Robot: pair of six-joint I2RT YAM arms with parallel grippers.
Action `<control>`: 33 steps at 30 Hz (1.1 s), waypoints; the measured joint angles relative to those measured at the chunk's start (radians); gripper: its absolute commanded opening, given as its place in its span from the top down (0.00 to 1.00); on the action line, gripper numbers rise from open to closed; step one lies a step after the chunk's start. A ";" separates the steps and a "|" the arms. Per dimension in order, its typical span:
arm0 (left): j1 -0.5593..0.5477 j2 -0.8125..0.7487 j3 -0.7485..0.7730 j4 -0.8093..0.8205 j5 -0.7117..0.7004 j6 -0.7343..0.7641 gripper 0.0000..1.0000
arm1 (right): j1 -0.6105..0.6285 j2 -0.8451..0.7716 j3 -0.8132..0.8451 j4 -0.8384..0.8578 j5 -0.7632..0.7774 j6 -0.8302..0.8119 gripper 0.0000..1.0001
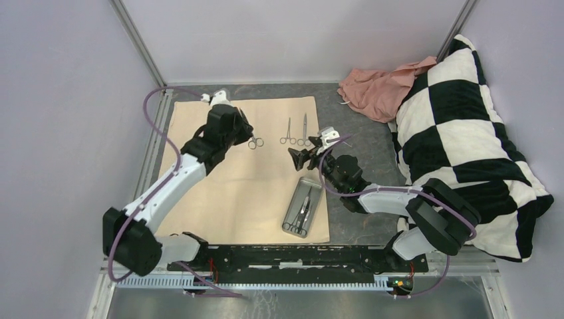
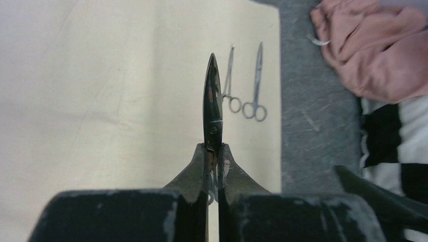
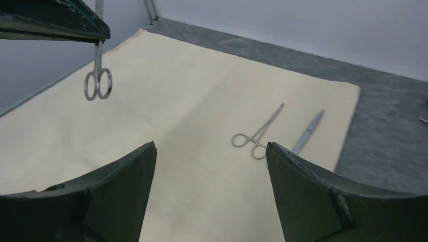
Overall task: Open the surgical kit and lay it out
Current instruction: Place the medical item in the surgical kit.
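The surgical kit's beige cloth (image 1: 226,193) lies spread flat on the table. Near its front right corner stands the small steel tray (image 1: 293,211), with slim instruments lying in it. Two silver instruments, forceps (image 1: 288,131) and scissors (image 1: 304,129), lie side by side at the cloth's far right. My left gripper (image 2: 215,151) is shut on a pair of scissors (image 2: 212,98) and holds it above the middle of the cloth; the handle rings (image 3: 98,83) hang free. My right gripper (image 3: 211,148) is open and empty, above the cloth just short of the two laid instruments.
A crumpled pink cloth (image 1: 376,85) lies at the back right on the grey table (image 1: 359,129). A black-and-white checked pillow (image 1: 465,126) fills the right side. Walls stand close at the left and back.
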 measured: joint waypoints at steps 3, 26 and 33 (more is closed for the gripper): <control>0.000 0.132 0.088 -0.034 0.002 0.087 0.98 | -0.056 -0.040 -0.021 -0.039 0.011 -0.040 0.12; 0.001 1.081 0.813 -0.202 0.089 0.362 0.98 | -0.328 -0.032 -0.068 -0.189 -0.132 -0.039 0.03; 0.002 1.087 0.853 -0.213 0.080 0.377 0.98 | -0.336 -0.003 -0.066 -0.186 -0.182 -0.019 0.04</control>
